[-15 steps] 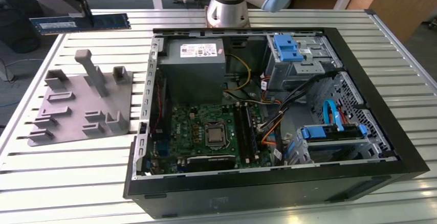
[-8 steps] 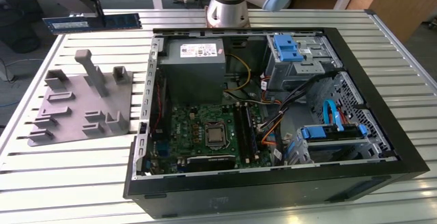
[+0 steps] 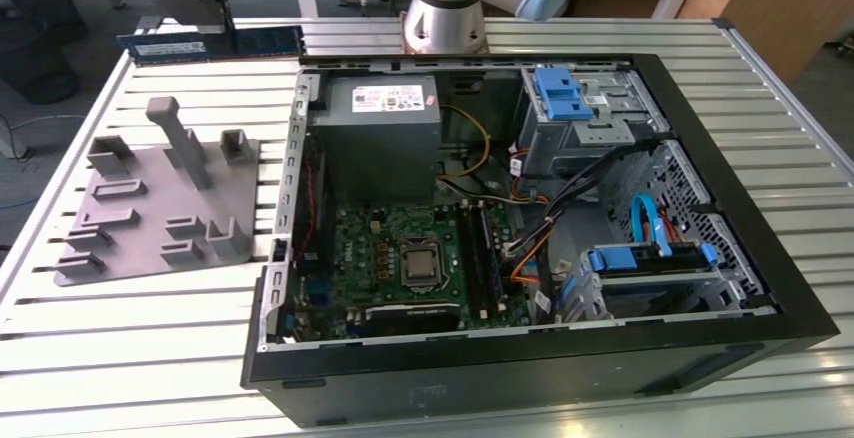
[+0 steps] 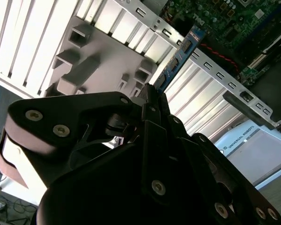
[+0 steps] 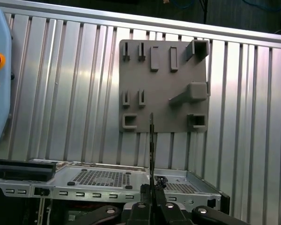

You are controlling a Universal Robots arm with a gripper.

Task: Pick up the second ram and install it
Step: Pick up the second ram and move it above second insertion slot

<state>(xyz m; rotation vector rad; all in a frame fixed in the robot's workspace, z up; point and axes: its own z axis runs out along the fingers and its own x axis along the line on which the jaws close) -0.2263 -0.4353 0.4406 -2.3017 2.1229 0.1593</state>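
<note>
The gripper [image 3: 214, 30] had its jaws closed on the second ram [image 3: 260, 41], holding it on edge in the air near the far corner of the bench [image 3: 134, 338], at the exterior view's left; its long axis ran across that view, sticking out either side of the jaws; the motherboard's black slots [image 3: 483, 253], inside the open case [image 3: 749, 198], lay well apart toward the exterior view's right, and seemingly ran crosswise to the stick.

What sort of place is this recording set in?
Probably a robotics lab or workshop: a slatted metal table carries an open computer case and a grey holder plate, and the gripper holds a memory stick.
</note>
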